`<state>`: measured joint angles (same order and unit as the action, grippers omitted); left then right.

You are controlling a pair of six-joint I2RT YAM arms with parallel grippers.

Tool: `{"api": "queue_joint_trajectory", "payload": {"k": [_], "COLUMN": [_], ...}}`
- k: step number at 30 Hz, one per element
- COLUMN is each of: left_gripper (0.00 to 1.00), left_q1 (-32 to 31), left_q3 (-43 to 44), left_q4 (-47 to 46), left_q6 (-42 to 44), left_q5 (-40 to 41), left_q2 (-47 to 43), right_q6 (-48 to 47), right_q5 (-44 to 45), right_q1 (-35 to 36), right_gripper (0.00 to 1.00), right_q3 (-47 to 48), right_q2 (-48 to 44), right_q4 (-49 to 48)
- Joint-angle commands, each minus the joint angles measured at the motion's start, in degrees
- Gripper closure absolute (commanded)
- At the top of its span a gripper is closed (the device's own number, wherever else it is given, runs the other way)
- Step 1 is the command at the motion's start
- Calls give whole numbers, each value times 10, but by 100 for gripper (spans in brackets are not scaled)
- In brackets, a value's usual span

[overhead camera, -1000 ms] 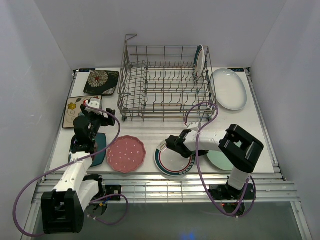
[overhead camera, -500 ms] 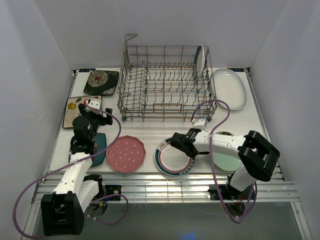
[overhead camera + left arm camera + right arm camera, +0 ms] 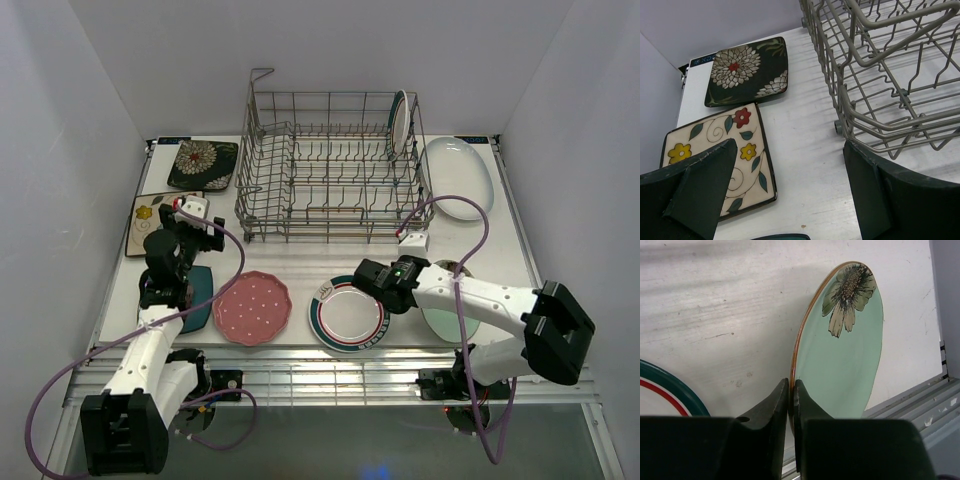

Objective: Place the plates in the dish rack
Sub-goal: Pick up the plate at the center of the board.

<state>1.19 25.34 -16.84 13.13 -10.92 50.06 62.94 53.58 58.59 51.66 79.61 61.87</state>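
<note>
My right gripper (image 3: 408,296) (image 3: 791,390) is shut on the left rim of the mint floral plate (image 3: 442,322) (image 3: 845,355), whose rim stands between the fingertips. A white green-rimmed plate (image 3: 348,315) (image 3: 660,390) lies just left of it. My left gripper (image 3: 200,235) (image 3: 790,200) is open and empty above the table, by the cream floral square (image 3: 150,215) (image 3: 715,150) and the dark teal plate (image 3: 200,290) (image 3: 782,236). The pink dotted plate (image 3: 252,307) lies at the front. The dish rack (image 3: 330,165) (image 3: 890,75) holds one green-rimmed plate (image 3: 400,122) upright.
A black floral square plate (image 3: 203,164) (image 3: 747,70) lies at the far left. A large white oval plate (image 3: 457,177) lies right of the rack. Cables loop over both arms. The table's front rail (image 3: 330,375) runs along the near edge.
My right arm has swung out to the right. Its gripper has risen a little, still at the mint plate's rim. The left arm has barely moved.
</note>
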Motion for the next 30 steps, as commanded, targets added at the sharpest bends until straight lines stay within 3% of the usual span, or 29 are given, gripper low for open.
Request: {"api": "queue_joint_trajectory", "payload": {"k": [1,22,30], "left_gripper": [2,2,2], "left_q1": [-2,-2,-4], "left_q3": [31,64,73], "left_q4": [22,90,91], "left_q6": [18,-12,-24], "left_q5": [-6,-238,-242], "left_q2": [-13,-98,-101], "right_q6": [14,-18,-19], "right_q5": [22,23,29], "right_q1": [4,3,3], "right_gripper": [92,92,92], "right_q3": [7,44,58], "right_q2": [-53,-149,-153], "right_q4": [-5,-8,-10]}}
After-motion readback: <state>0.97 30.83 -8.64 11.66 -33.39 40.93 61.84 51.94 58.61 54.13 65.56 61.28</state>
